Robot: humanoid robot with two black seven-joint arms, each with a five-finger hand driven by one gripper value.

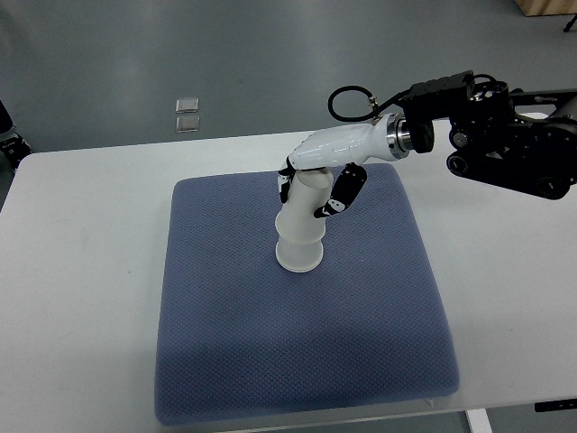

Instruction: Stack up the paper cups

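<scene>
A stack of white paper cups (300,230) stands upside down on the blue mat (297,352), wide rim at the bottom, leaning slightly. My right hand (315,185) comes in from the right edge and sits over the top of the stack, its white palm above and its black-jointed fingers (341,191) curled around the upper cup. The top end of the stack shows between the fingers, just below the palm. The left arm does not show.
The blue mat lies on a white table (81,271). The black right forearm (505,144) with a cable loop hangs over the table's far right. Two small square plates (187,113) lie on the grey floor beyond the table.
</scene>
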